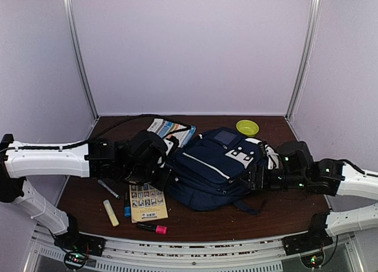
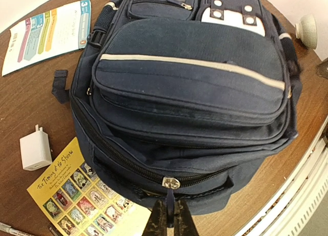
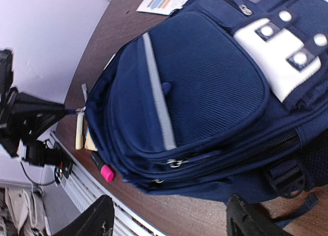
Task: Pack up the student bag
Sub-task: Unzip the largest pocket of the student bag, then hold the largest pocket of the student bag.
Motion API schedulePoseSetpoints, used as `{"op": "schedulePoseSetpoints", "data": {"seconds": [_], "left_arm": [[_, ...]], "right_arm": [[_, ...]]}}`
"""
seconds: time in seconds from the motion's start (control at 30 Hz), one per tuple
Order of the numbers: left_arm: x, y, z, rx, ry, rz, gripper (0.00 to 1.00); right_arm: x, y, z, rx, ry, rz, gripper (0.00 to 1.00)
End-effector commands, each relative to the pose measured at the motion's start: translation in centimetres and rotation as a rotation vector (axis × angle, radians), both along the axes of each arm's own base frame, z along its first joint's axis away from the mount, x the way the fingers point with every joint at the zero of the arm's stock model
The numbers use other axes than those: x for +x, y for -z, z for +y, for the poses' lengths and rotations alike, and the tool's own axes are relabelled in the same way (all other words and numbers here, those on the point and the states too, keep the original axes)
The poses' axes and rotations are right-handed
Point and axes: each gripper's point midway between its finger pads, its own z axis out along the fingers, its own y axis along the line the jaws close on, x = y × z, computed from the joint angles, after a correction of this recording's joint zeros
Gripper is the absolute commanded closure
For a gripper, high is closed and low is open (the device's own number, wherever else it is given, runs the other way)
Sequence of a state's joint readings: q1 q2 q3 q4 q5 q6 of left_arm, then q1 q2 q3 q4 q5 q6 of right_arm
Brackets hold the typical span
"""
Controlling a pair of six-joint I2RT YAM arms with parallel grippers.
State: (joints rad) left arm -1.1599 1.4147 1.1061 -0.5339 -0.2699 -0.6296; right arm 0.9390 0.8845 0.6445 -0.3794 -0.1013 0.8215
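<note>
My bench (image 1: 283,216) is dark brown wood. The student bag (image 1: 212,171) lies across its middle, front pockets up. Behind it sit a yellow-green bowl (image 1: 247,128) and a striped leaflet (image 1: 171,129). To my left, nearer the front edge, lie a yellow picture booklet (image 1: 147,202), a white charger (image 2: 35,150), a yellow highlighter (image 1: 111,213), a blue marker (image 1: 127,210), a pink-capped marker (image 1: 152,227) and a pen (image 1: 108,189)

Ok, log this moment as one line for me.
left gripper: shut on zipper pull | right gripper: open, holding nothing | student bag: flat on table | yellow booklet: outside bag
</note>
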Motion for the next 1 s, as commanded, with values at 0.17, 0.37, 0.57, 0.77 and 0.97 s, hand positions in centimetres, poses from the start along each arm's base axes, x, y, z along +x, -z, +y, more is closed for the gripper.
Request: {"op": "schedulePoseSetpoints", "data": {"seconds": [0.17,0.37,0.57,0.77,0.97], "left_arm": [[0.9,-3.5,-1.9,-0.091,0.017,-0.052,1.0],[0.9,-4.1,-2.0,-0.103,0.02,-0.06,1.0],[0.6,-4.1,-1.8,-0.131,0.023,-0.057,1.0],[0.1,-3.9,-2.1,-0.177,0.035,-0.037,1.0],[-0.6,-4.8,-2.6,-0.289,0.05,-0.011,1.0]], "right_arm": [[-1.8,-6.7,1.1,-0.258,-0.23,-0.307,0.01],[-2.2,-7.6,7.2,-0.481,-0.435,-0.565,0.01],[-2.1,-6.8,11.4,-0.647,-0.577,-0.765,0.03],[-1.8,-6.8,13.3,-0.636,-0.602,-0.826,0.03],[-1.6,-5.2,13.2,-0.641,-0.6,-0.882,0.07]]}}
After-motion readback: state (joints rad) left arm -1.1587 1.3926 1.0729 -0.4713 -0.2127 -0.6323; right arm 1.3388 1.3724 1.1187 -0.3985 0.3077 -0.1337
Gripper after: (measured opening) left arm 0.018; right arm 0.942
